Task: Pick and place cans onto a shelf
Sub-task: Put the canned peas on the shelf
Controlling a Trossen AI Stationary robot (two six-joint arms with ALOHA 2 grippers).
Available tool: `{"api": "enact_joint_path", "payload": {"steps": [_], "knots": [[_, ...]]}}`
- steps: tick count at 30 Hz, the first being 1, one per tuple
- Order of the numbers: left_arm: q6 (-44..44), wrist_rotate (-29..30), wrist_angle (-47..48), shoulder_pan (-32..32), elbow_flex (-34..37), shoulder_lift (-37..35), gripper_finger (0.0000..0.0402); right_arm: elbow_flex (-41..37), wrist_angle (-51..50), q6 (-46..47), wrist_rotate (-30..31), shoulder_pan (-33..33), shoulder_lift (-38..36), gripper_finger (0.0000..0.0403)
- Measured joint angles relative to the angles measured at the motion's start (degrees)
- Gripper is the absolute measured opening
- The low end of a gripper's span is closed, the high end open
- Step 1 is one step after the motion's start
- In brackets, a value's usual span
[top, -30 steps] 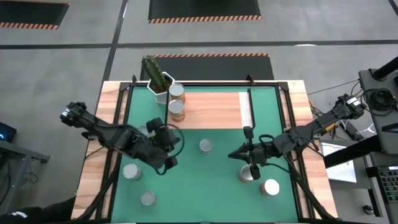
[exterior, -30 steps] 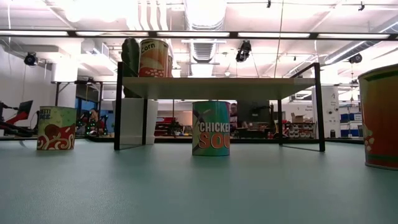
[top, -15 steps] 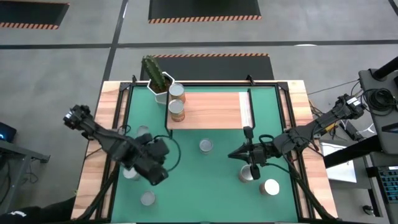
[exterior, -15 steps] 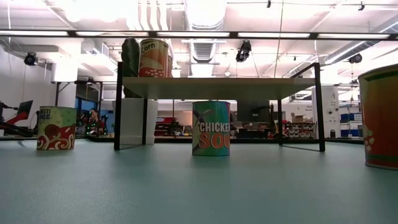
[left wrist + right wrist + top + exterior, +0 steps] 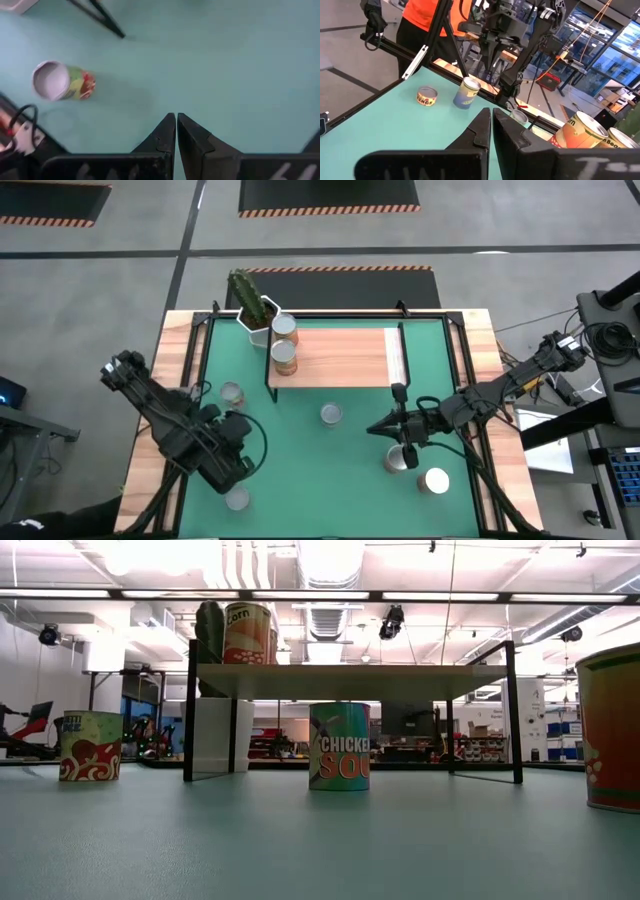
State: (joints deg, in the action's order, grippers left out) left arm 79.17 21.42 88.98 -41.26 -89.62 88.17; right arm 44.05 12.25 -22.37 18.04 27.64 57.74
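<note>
The shelf [image 5: 335, 357], a light-wood top on a black frame, stands at the far middle of the green mat with two cans [image 5: 285, 328] [image 5: 285, 358] on its left end. Other cans stand upright on the mat: one at the left [image 5: 232, 393] [image 5: 60, 81], one mid-mat [image 5: 331, 414] [image 5: 339, 746], one near left [image 5: 237, 498], and two near right [image 5: 401, 459] [image 5: 436, 480]. My left gripper [image 5: 232, 464] [image 5: 176, 120] is shut and tipped steeply down over the near-left mat. My right gripper [image 5: 372, 429] [image 5: 491, 114] is shut and level, just left of the can at the near right.
A cactus in a white pot [image 5: 254, 315] stands at the shelf's far-left corner. Black frame rails [image 5: 196, 380] run along the mat's edges. A person in orange [image 5: 427, 17] stands beyond the table. A can stands between the two grippers.
My left gripper has swung from mid-left of the mat toward the near left corner, sinking a little and tipping to point more steeply down, its fingers still shut. The arm now covers a can at the left and has uncovered another farther back.
</note>
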Motion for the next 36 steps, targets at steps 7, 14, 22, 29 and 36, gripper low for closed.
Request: {"api": "enact_joint_path", "payload": {"steps": [7, 14, 22, 29, 36], "knots": [[3.44, -2.26, 0.61, 0.0, 4.24, -0.68, 0.0, -0.04, 0.0, -0.04, 0.0, 0.0, 0.0, 0.0009], [6.29, -5.65, 0.71, 0.0, 7.45, -0.79, 0.0, -0.07, -0.02, -0.13, 0.0, 0.0, 0.0, 0.0009], [16.79, -15.51, 0.93, 0.26, 10.68, -2.05, 0.002, -0.07, -0.02, -0.2, 0.02, 0.0, 0.0, 0.0009], [22.09, -21.34, -2.16, 0.26, 15.43, -3.72, 0.0133, -0.07, -0.06, -0.2, 0.02, -0.02, 0.02, 0.0009], [24.0, -22.76, -2.92, 0.2, 18.55, -3.72, 0.0284, -0.07, -0.52, -0.2, 0.02, 0.0, 0.04, 0.0009]]}}
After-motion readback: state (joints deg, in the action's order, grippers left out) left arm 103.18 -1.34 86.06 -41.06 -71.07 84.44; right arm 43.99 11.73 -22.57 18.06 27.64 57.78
